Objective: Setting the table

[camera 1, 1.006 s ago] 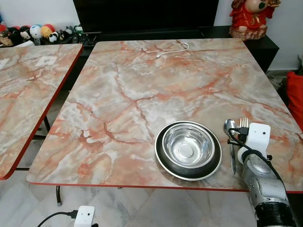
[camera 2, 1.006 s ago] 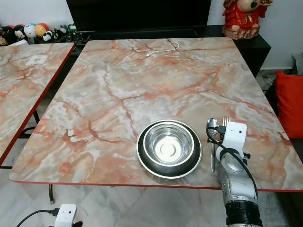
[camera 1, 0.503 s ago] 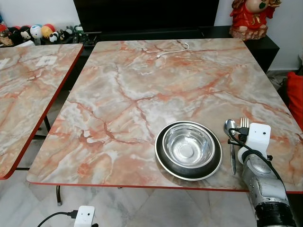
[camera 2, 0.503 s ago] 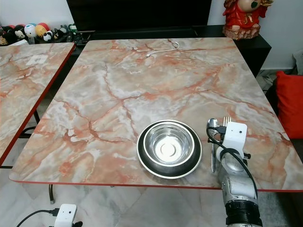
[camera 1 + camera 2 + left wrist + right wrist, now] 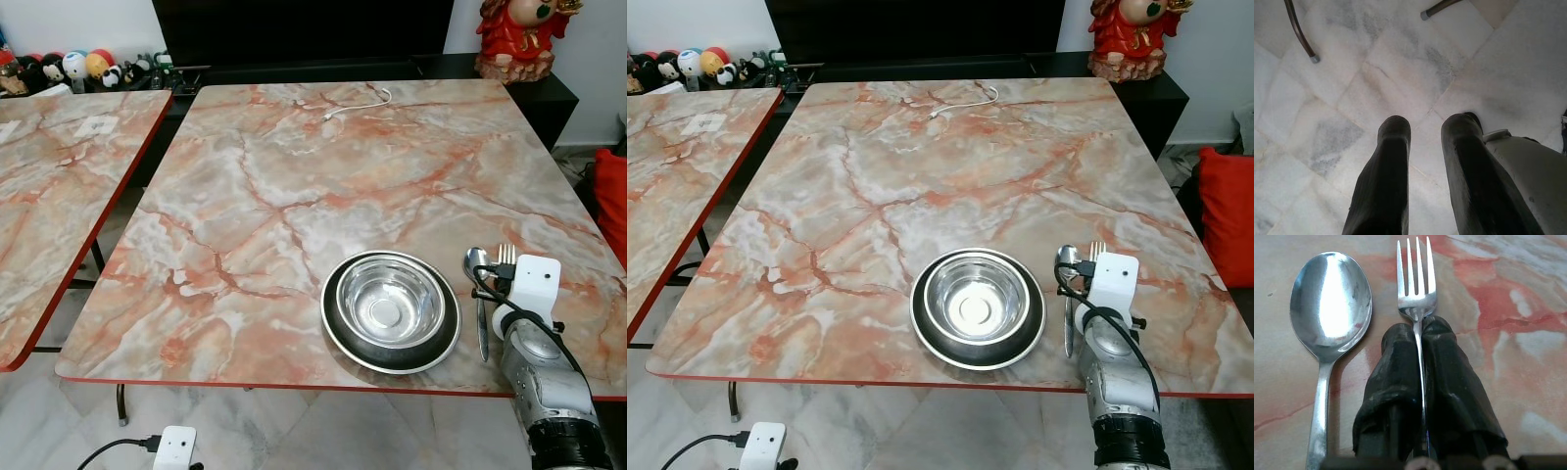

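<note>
A steel bowl (image 5: pixel 390 302) sits in a dark plate (image 5: pixel 338 328) near the front right of the marble table (image 5: pixel 294 186). Just right of the plate lie a spoon (image 5: pixel 1330 303) and a fork (image 5: pixel 1416 279), side by side on the tabletop. My right gripper (image 5: pixel 1420 330) is shut on the fork's handle, its tines sticking out past the fingertips; the white wrist box (image 5: pixel 534 284) hides the handle from the head views. My left gripper (image 5: pixel 1427 129) hangs open above the floor, with nothing between its fingers.
A white cable (image 5: pixel 358 105) lies at the table's far edge. A second marble table (image 5: pixel 59 176) stands to the left, across a narrow gap. A red figurine (image 5: pixel 519 34) stands on the dark cabinet behind, and a red cushion (image 5: pixel 1225 211) is at the right.
</note>
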Robot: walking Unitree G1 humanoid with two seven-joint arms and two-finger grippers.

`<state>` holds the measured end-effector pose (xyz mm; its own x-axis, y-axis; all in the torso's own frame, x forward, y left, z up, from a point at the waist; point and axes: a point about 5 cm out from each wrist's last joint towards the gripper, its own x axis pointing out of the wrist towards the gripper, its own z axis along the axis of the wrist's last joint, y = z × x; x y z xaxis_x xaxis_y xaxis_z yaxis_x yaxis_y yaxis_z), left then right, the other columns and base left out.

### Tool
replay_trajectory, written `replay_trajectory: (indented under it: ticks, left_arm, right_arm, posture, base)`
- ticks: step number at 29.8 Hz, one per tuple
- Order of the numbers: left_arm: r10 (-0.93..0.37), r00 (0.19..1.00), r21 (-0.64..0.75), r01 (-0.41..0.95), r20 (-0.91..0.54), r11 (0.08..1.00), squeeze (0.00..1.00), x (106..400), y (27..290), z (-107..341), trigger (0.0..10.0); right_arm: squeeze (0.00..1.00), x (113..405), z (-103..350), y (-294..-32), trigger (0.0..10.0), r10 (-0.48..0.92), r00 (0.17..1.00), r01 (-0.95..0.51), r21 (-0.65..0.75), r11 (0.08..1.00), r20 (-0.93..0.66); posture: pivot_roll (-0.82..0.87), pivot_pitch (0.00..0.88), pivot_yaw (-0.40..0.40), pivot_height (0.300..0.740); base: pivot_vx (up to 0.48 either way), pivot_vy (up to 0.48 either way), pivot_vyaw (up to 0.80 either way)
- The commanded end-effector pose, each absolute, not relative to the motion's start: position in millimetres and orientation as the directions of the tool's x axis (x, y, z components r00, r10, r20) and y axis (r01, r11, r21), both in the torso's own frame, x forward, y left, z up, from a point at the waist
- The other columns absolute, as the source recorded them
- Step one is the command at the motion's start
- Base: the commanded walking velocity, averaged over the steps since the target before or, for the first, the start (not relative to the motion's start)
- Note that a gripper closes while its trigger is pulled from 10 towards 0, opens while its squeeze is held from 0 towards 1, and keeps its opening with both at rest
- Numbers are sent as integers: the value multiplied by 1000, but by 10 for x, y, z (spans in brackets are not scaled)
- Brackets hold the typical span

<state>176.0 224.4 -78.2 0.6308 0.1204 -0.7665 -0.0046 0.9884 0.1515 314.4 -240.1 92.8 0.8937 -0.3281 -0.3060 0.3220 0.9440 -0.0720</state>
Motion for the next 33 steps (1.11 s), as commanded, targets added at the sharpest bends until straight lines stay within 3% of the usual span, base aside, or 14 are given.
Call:
replay_trajectory:
  ticks: [1, 4, 5, 6, 27, 28, 29, 30, 32, 33]
  left_arm:
    - [136, 616, 164, -12, -776, 986, 0, 1723, 2299, -790, 10000]
    - [137, 615, 164, -12, -777, 986, 0, 1720, 2300, -791, 10000]
    - [137, 615, 164, -12, -777, 986, 0, 1719, 2300, -791, 10000]
    - [137, 615, 165, -12, -777, 986, 0, 1719, 2301, -791, 10000]
    - [136, 614, 165, -10, -777, 986, 0, 1727, 2300, -789, 10000]
    - [136, 614, 164, -10, -777, 986, 0, 1728, 2297, -789, 10000]
    - [135, 614, 164, -9, -777, 986, 0, 1728, 2296, -789, 10000]
    - [135, 614, 164, -9, -777, 986, 0, 1729, 2295, -789, 10000]
    - [135, 614, 164, -9, -777, 986, 0, 1729, 2295, -789, 10000]
    - [135, 614, 164, -9, -777, 986, 0, 1730, 2294, -789, 10000]
  right_arm:
    - [604, 3109, 862, -2422, 10000, -335, 881, 329, -77, 941, -334]
    - [518, 3106, 856, -2425, 10000, -339, 878, 331, -84, 940, -337]
    - [380, 3103, 851, -2427, 10000, -342, 876, 332, -88, 939, -339]
    - [0, 3103, 849, -2427, 10000, -342, 876, 332, -89, 939, -340]
    - [0, 3074, 847, -2402, 10000, -355, 876, 351, -73, 933, -325]
    - [816, 3070, 841, -2404, 10000, -356, 875, 353, -70, 933, -327]
    - [867, 3070, 840, -2406, 10000, -357, 875, 355, -69, 932, -327]
    - [796, 3070, 841, -2409, 10000, -360, 874, 357, -72, 931, -326]
    - [796, 3070, 842, -2412, 10000, -362, 874, 358, -75, 931, -324]
    - [173, 3070, 846, -2419, 10000, -366, 873, 362, -75, 929, -322]
  posture:
    - [-84, 108, 64, 740]
    - [-83, 109, 65, 740]
    - [-83, 109, 65, 740]
    - [-82, 108, 65, 740]
    - [-85, 104, 65, 740]
    - [-86, 104, 66, 740]
    - [-86, 103, 66, 740]
    - [-86, 103, 66, 740]
    - [-87, 103, 65, 740]
    - [-86, 102, 66, 740]
  base:
    - [0, 0, 0]
    - [0, 0, 0]
    - [0, 0, 0]
    - [0, 0, 0]
    - [0, 0, 0]
    - [0, 0, 0]
    - [0, 0, 0]
    - [0, 0, 0]
    - [0, 0, 0]
    - [0, 0, 0]
